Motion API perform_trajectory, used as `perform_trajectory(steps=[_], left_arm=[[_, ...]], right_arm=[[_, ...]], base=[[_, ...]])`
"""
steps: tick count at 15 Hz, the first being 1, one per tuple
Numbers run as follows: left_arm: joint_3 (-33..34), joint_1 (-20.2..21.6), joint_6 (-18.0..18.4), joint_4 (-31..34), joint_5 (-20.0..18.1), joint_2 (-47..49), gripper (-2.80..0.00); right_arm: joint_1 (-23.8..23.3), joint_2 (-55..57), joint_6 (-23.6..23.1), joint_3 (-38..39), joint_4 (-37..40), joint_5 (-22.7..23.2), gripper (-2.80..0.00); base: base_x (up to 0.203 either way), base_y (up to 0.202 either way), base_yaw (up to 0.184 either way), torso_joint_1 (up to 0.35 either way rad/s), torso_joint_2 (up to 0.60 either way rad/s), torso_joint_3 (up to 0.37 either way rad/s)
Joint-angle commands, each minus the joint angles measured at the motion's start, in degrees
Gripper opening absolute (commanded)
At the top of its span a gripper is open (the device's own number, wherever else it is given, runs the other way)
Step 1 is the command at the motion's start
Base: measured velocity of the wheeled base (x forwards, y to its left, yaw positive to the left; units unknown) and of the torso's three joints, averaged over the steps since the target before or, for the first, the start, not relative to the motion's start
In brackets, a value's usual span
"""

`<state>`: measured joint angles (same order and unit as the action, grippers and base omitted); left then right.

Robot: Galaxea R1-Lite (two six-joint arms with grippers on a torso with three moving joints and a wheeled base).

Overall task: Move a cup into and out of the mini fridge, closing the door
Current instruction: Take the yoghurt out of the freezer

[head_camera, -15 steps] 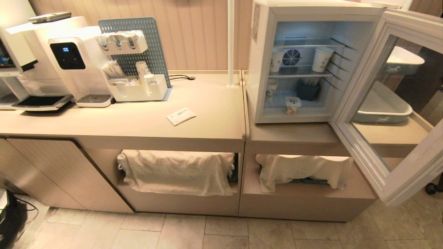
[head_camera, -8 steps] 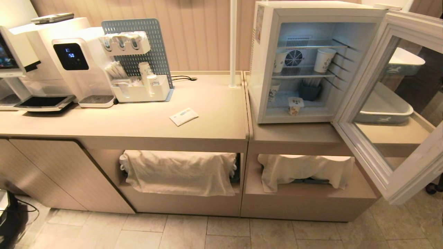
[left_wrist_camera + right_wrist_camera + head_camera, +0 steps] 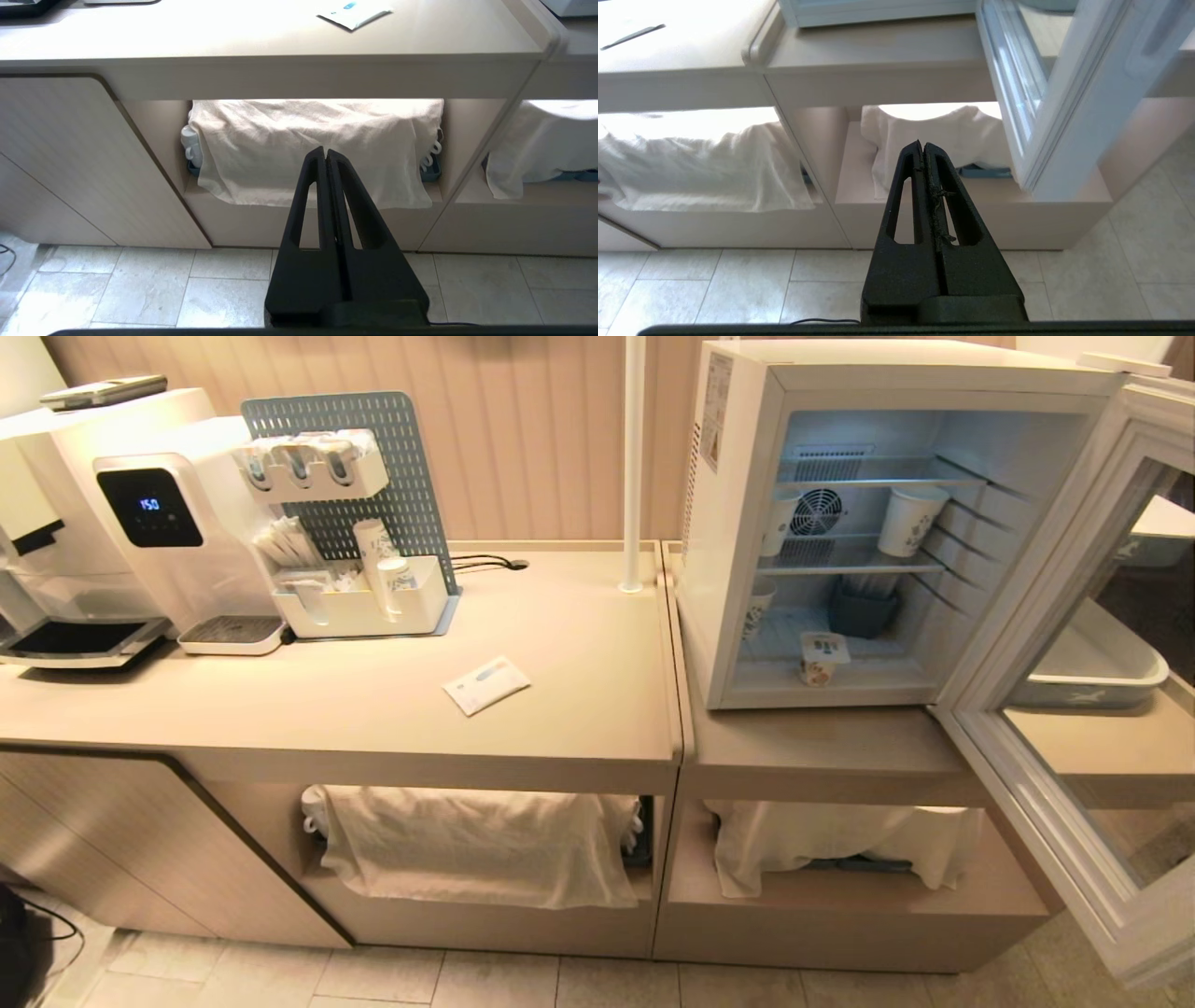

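The white mini fridge point(image 3: 728, 523) stands on the right counter with its door point(image 3: 1055, 616) swung wide open to the right. On the fridge floor near the front sits the squat white cup point(image 3: 822, 658) with a printed lid. Neither arm shows in the head view. My left gripper point(image 3: 325, 151) hangs shut and empty below counter height, facing a cloth-covered shelf. My right gripper point(image 3: 922, 144) is also shut and empty, low in front of the right cabinet, with the open door's edge point(image 3: 1064, 116) beside it.
Taller paper cups point(image 3: 910, 521) stand on the fridge's wire shelf, with a dark holder point(image 3: 861, 609) below. A white packet point(image 3: 485, 684) lies on the left counter, with a coffee machine point(image 3: 140, 513) and a pegboard organiser point(image 3: 355, 560) behind. Cloths point(image 3: 476, 845) drape the lower shelves.
The whole head view has shifted: the fridge and counter now sit lower and look larger, so the camera moved. The things on the counter kept their places. Both grippers stay shut.
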<state>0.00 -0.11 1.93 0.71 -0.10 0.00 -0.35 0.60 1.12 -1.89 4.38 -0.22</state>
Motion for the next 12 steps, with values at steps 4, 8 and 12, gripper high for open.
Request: perform_trajectory(steps=[4, 8, 12], left_arm=[[0.0, 0.0, 0.0, 0.0, 0.0, 0.1, -2.8], [0.0, 0.0, -0.4, 0.3, -0.1, 0.1, -2.8], [0.0, 0.0, -0.2, 0.0, 0.0, 0.1, -2.8]], right_arm=[[0.0, 0.0, 0.0, 0.0, 0.0, 0.0, -2.8], [0.0, 0.1, 0.0, 0.0, 0.0, 0.0, -2.8], [0.0, 0.0, 0.0, 0.0, 0.0, 0.0, -2.8]], base=[[0.19, 0.0, 0.0, 0.001, 0.0, 0.003], [0.183, 0.0, -0.001, 0.001, 0.0, 0.001], [0.018, 0.0, -0.003, 0.0, 0.0, 0.001]])
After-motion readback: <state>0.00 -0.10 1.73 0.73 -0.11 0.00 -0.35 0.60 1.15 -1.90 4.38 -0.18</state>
